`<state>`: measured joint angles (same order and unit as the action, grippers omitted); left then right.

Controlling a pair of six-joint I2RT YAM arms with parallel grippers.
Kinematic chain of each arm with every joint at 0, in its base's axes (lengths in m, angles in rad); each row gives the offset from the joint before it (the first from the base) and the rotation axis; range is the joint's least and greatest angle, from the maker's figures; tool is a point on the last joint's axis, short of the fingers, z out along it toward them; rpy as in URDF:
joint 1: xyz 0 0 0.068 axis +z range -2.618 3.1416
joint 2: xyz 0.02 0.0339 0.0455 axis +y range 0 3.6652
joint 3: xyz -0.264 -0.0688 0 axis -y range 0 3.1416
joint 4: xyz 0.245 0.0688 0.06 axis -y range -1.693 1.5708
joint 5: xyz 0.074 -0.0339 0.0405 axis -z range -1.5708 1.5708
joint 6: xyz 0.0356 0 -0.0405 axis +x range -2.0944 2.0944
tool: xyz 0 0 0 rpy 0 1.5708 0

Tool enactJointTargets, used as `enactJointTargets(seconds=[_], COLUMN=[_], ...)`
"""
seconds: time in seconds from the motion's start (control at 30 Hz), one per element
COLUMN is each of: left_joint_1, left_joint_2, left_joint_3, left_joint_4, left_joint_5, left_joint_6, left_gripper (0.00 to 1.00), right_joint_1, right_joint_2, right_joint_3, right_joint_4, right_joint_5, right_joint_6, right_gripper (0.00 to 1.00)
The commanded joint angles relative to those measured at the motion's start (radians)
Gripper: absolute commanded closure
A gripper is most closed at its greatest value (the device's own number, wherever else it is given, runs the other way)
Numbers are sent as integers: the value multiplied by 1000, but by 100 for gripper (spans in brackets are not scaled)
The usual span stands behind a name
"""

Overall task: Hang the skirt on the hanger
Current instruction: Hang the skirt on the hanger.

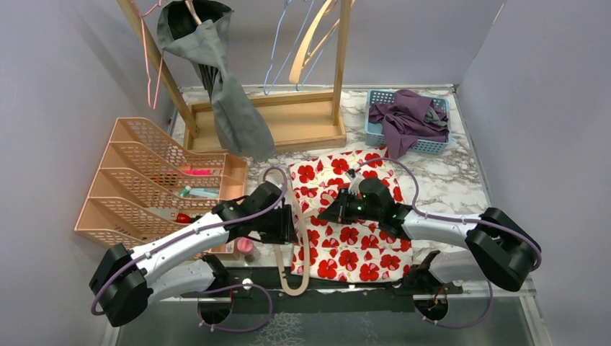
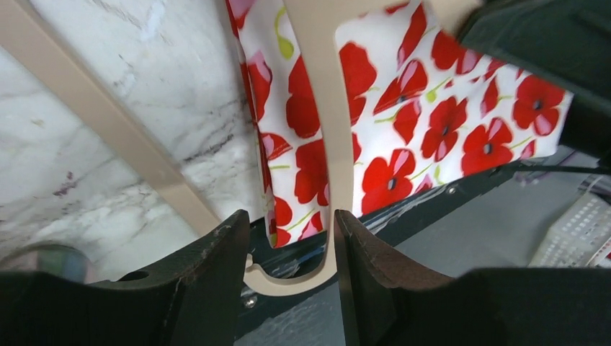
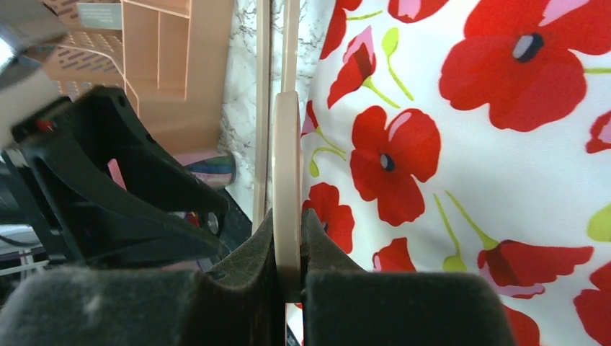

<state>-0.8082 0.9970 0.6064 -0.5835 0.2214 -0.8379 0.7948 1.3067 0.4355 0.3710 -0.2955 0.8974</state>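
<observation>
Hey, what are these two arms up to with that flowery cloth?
They are trying to put a poppy-print skirt on a beige hanger. The skirt lies flat on the marble table, the hanger along its edge. The right gripper is pinched shut on the hanger; the left gripper stands open around another part of it. The skirt is not hung yet.

The left arm [image 1: 180, 241] and right arm [image 1: 439, 229]: white link shells between bulky black joint housings, each trailed by a thin purple cable [image 1: 447, 218]; small green lights [image 1: 358, 209] dot the right arm's wrist. The left gripper [image 2: 292, 274] and right gripper [image 3: 288, 231] carry matte black, wedge-shaped fingers [image 2: 209, 288].
</observation>
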Motion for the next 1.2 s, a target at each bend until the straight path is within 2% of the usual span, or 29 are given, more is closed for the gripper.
enactJointTargets(seconds=[0.0, 0.13, 0.27, 0.6, 0.73, 0.87, 0.97, 1.03, 1.17], left_joint_1=[-85, -159, -181, -214, -219, -230, -231, -231, -232], left_joint_2=[57, 128, 194, 280, 320, 346, 341, 329, 291], left_joint_3=[-15, -10, -27, -66, -70, -75, -63, -34, 38], left_joint_4=[-18, -9, 31, 134, 163, 172, 165, 150, 104], left_joint_5=[-8, -47, -58, 49, 55, 61, 46, 30, 24], left_joint_6=[-65, -98, -117, -148, -150, -152, -140, -134, -113], left_gripper=[51, 50, 50, 51, 60, 66, 83, 99, 100], right_joint_1=[-18, -24, -31, -46, -47, -48, -48, -48, -49], right_joint_2=[20, 28, 34, 27, 19, 16, 20, 23, 12], right_joint_3=[-29, -46, -84, -119, -124, -134, -134, -130, -119], right_joint_4=[67, 89, 139, 175, 177, 176, 175, 168, 131], right_joint_5=[-33, -37, -45, -40, -31, -24, -22, -19, -15], right_joint_6=[-23, -36, -38, -43, -47, -52, -59, -66, -95], right_gripper=[99, 99, 99, 99, 99, 99, 99, 99, 99])
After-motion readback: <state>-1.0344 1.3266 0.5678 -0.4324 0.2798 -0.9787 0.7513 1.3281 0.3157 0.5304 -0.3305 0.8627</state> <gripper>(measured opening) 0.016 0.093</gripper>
